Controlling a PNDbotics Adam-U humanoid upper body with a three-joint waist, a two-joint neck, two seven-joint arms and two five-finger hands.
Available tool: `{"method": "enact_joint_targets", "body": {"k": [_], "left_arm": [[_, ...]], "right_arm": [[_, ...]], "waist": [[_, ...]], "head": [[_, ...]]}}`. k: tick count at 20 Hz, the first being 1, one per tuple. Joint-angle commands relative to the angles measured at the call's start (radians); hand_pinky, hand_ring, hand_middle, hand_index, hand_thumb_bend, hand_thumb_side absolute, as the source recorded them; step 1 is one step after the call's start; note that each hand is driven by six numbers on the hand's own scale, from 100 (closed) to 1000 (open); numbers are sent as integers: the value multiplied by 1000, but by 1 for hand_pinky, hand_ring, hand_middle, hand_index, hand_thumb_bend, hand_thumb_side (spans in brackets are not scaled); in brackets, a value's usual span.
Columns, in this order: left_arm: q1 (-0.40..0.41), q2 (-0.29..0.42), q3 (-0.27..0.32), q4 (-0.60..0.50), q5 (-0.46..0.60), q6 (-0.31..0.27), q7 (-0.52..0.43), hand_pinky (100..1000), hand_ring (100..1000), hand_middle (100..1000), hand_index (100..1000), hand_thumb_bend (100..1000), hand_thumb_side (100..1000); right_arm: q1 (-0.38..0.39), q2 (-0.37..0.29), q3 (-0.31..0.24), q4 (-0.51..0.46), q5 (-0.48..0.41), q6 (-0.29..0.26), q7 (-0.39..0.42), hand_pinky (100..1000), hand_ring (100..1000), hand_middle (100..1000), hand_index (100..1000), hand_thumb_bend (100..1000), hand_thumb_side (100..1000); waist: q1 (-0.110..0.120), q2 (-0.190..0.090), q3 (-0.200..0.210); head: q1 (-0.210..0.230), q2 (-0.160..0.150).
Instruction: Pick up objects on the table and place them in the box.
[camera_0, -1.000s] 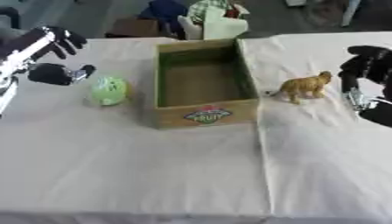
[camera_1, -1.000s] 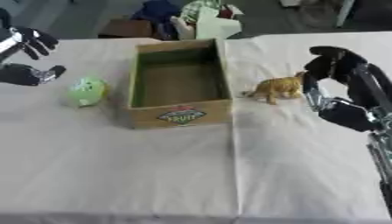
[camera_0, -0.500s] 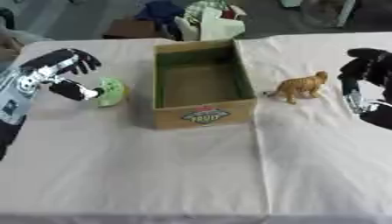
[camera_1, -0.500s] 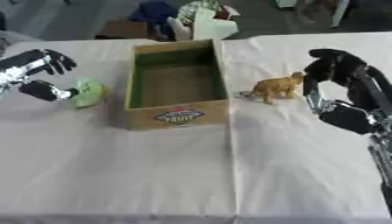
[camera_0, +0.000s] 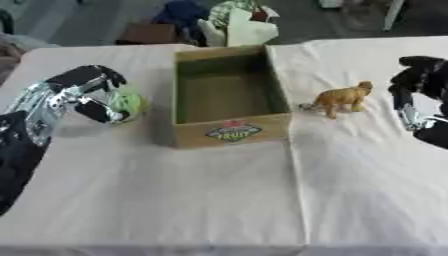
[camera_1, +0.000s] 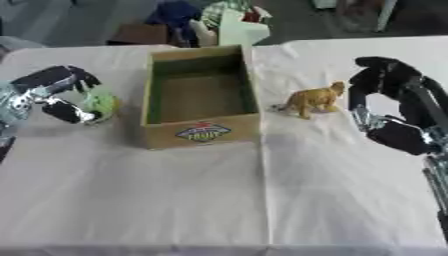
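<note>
Curling its fingers and thumb around the green ball-like toy (camera_0: 125, 101), the left robot hand (camera_0: 86, 92) is reaching in from the left edge, apparently closing for a lift; whether the toy is leaving the cloth yet I cannot tell; the toy is sitting on the white-draped worktop (camera_0: 219, 200) just to the left of the cardboard box (camera_0: 229, 95), a short carry from the opening; the box is standing open and empty with its long axis running away from the robot and its printed label facing the camera; the tan toy animal (camera_0: 341, 98), something like a lion, is standing upright on its legs just to the right of the box, its body lying across the worktop with the head pointing right, towards the right robot hand (camera_1: 394, 107); that hand is hanging near the animal with fingers bent and nothing in them, probably waiting its turn.
</note>
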Motion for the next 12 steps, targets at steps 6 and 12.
{"method": "enact_joint_targets", "body": {"k": [6,12], "left_arm": [[-3,-4,21,26,-58,29,-2,670,624,638,798,332,198],[8,-2,28,15,-93,54,65,563,423,399,581,100,100]], "right_arm": [[-10,-11,-8,-6,-1,0,2,630,633,608,840,109,239],[-9,-10,-10,-5,-2,0,0,630,633,608,840,102,238]], "waist": [[-2,-12,-3],[-2,-13,-2]], "head": [[2,5],[1,5]]}}
